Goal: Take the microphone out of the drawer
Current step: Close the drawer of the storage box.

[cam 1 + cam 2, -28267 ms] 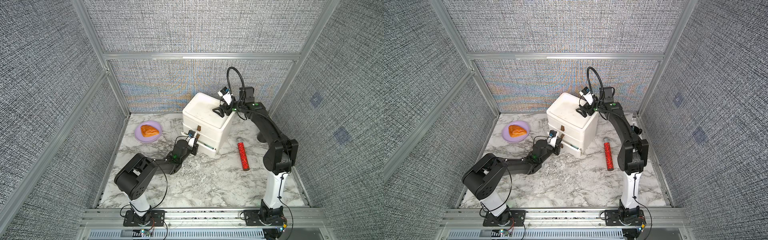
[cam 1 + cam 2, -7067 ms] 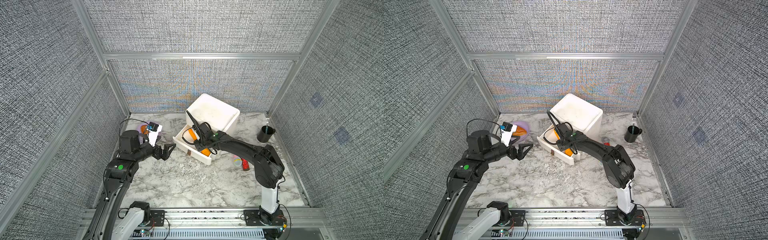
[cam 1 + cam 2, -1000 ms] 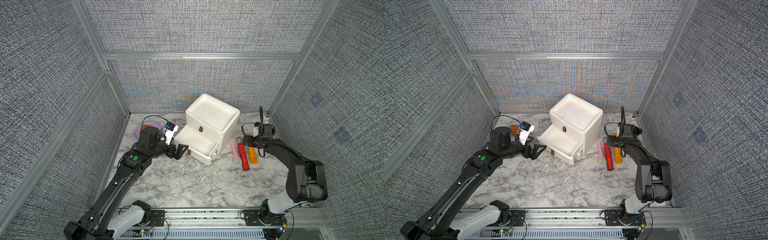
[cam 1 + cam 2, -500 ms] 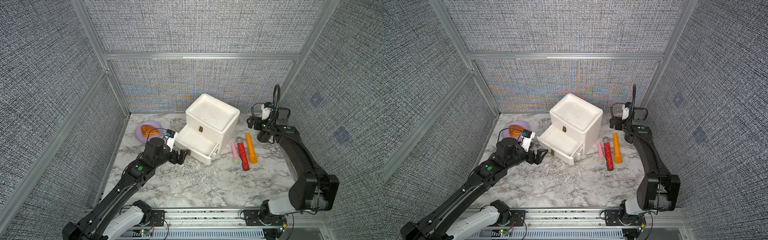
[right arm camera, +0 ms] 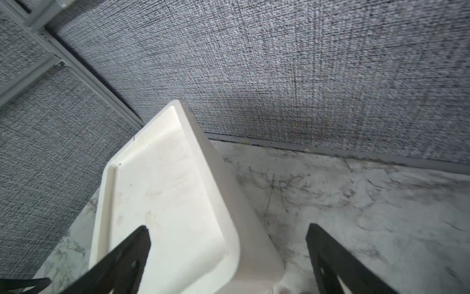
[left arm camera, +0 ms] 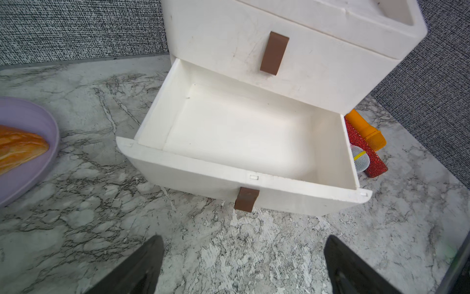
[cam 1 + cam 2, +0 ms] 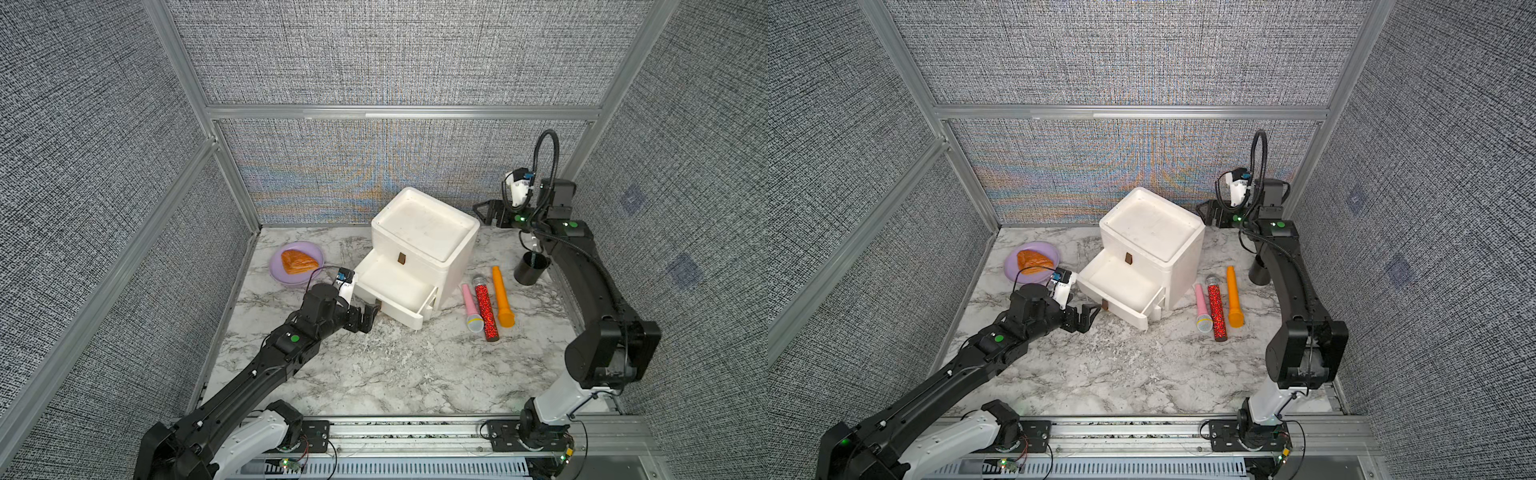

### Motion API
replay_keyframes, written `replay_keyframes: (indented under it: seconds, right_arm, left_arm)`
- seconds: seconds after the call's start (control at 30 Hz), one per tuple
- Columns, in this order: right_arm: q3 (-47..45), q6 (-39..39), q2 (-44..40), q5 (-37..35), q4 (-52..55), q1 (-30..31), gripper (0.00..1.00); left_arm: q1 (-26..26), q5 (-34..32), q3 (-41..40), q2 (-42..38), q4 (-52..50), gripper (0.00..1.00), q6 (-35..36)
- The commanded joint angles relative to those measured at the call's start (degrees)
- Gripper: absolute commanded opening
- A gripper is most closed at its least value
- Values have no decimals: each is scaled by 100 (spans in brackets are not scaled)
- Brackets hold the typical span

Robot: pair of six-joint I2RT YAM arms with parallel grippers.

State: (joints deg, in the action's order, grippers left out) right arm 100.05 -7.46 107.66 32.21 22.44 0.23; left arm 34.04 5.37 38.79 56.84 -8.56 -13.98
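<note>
At far left a purple plate (image 7: 291,279) is carrying a pastry (image 7: 298,262) on the marble bench (image 7: 374,374). Just right of it the left hand (image 7: 371,316) is hovering low, its jaws spread wide and empty. It is facing the brown pull tab (image 6: 246,199) of the white drawer (image 7: 401,316), which is standing pulled out of the cabinet (image 7: 424,226) and showing a bare floor in the left wrist view. The taking-out is looking all but finished, so the step in hand is probably either a clean retreat or a push to shut the drawer. Done well, any push is going slowly and squarely through the front panel at the tab, since an off-centre shove is risking a skid or twist of the light-looking cabinet, and the arm is keeping clear of the plate. The right hand (image 7: 481,212), equally wide and holding nothing, is hanging by the cabinet's rear corner, well placed to steady it. Right of the cabinet three toy microphones are lying side by side on the bench, wholly outside the drawer. The pink microphone (image 7: 470,303) is pointing its yellow-banded silver mesh head frontward, and the red glitter microphone (image 7: 486,307) is lying against it with its silver head to the back. The orange microphone (image 7: 502,297), a plain stick with a flared head, is lying just beside. Which one is the task's, the pictures are not telling. A black cup (image 7: 530,270) is standing further right.
</note>
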Motion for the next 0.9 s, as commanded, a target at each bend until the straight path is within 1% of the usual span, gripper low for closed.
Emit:
replay_keyframes:
  seconds: [0.0,0.1,0.23,0.33,0.4,0.63,0.87]
  right_arm:
    - [586,119,411,545,183,113,98]
    - [1464,196,1045,612,614,269,98]
    - [3012,395,2039,555,1514,474,98]
    - [3720,445,2537,466,1807,613,98]
    - [3876,410,2703,453,1803,654,98]
    - [3793,536,2915,541,1793,840,98]
    - [3864,745,3149,454,2028,981,98]
  left_arm:
    - [15,-33,-172,117,693,100,-16]
    - [25,8,-321,280,934,100,55]
    - [25,118,-434,469,1109,100,225]
    - [32,176,-457,557,1157,100,316]
    - [32,193,-503,605,1258,100,366]
    - [32,358,-549,1050,1599,100,511]
    - [32,219,-474,1497,1832,100,583]
